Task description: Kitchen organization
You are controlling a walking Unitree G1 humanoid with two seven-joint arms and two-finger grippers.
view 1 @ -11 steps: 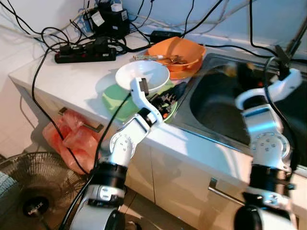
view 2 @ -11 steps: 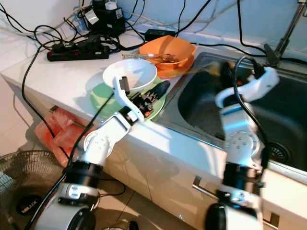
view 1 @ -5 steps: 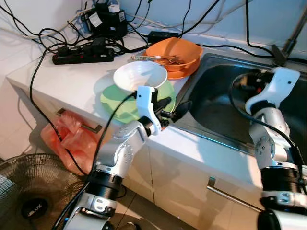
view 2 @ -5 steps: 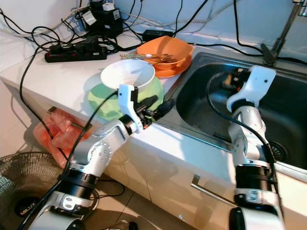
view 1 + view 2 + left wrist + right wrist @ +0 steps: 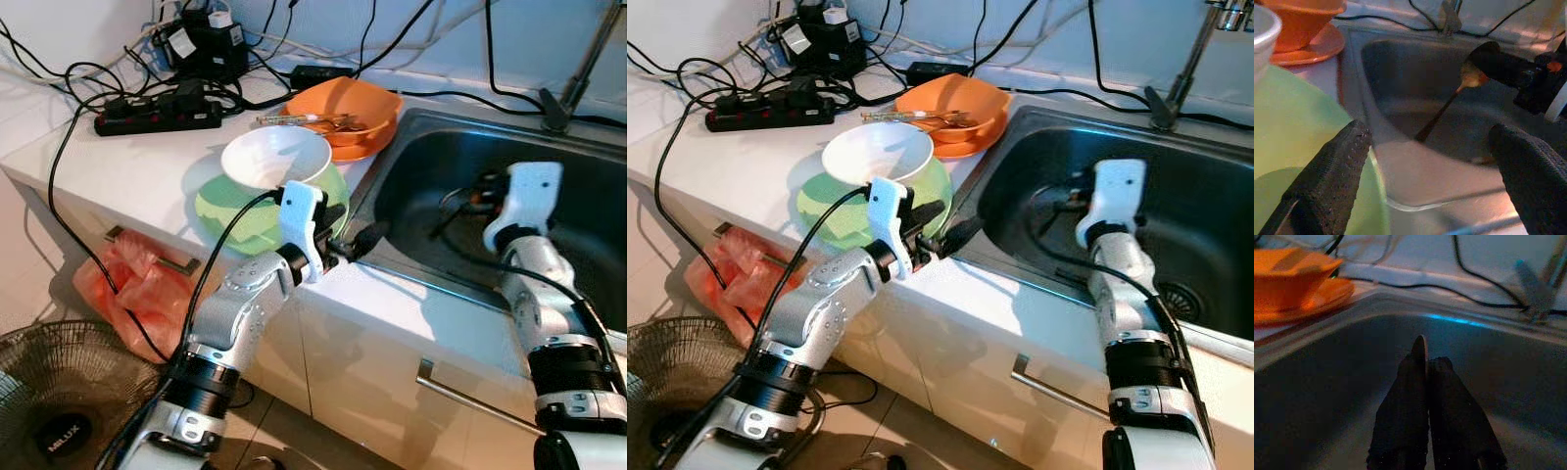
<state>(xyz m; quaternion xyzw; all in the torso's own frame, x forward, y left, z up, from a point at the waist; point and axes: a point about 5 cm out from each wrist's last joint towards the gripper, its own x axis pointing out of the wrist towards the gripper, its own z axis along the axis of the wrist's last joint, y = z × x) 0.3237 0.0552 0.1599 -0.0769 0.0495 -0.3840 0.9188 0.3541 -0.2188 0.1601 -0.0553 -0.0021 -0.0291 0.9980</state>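
A spoon [image 5: 1449,100] is clamped edge-on between the right gripper [image 5: 1426,377] fingers at frame centre over the sink [image 5: 588,220], while the left gripper [image 5: 1430,156], fingers apart, is held beside the green plate [image 5: 230,211] left of centre.

home kitchen | steel sink [image 5: 460,186] | countertop [image 5: 147,162] | bowls [image 5: 277,157]

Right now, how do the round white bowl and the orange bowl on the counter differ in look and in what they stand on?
The round white bowl stands on a light green plate, while the orange bowl stands on an orange plate. The white bowl looks empty; utensils lie across the orange bowl. The white bowl is nearer the counter's front edge, close to the left gripper; the orange bowl is further back. Both stand upright beside the steel sink.
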